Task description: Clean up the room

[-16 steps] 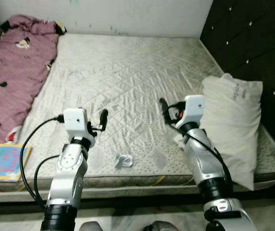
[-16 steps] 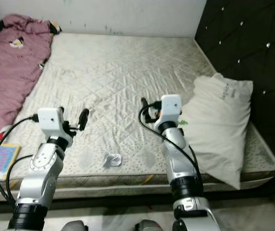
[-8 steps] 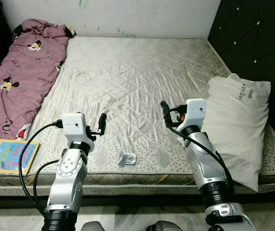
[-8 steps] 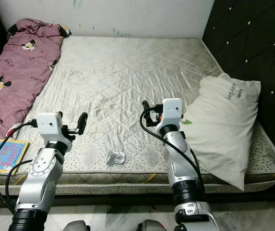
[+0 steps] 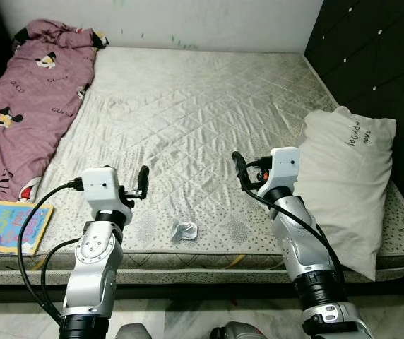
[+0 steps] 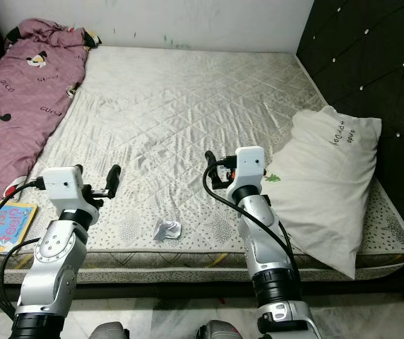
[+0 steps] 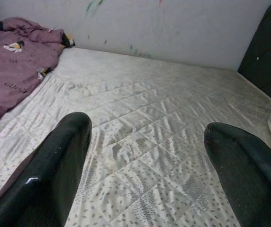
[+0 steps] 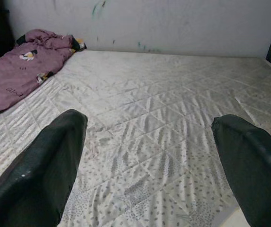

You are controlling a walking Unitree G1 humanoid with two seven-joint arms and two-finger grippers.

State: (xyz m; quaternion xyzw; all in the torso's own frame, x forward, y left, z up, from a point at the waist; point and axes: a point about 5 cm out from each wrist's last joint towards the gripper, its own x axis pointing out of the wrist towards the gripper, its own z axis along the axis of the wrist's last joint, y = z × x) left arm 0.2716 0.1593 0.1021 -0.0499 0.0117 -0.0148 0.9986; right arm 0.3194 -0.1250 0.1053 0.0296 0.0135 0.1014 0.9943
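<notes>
Nearest me, at the lower middle of the frame, a small crumpled white scrap of paper [image 5: 183,231] lies on the front edge of the pale quilted mattress [image 5: 188,106], between my two arms. I judge it very light and soft, likely to crush or skid if nudged, so I would pinch it from above across its bunched middle. My left gripper [image 5: 143,183] hangs well above the mattress to the left of the scrap, its two black fingers [image 7: 55,165] spread wide, grasping nothing and touching nothing. My right gripper [image 5: 239,169] is held likewise to the right, released and empty, fingers [image 8: 45,165] well apart over bare quilting. At the lower left a colourful children's picture book [image 5: 11,226] rests on the mattress corner. At the right edge a large white pillow [image 5: 347,176] leans near the black tufted headboard [image 5: 371,49]. Farther back, along the left side up to the upper left, a rumpled maroon cartoon-print blanket [image 5: 25,92] lies heaped against the white wall [image 5: 188,18].
</notes>
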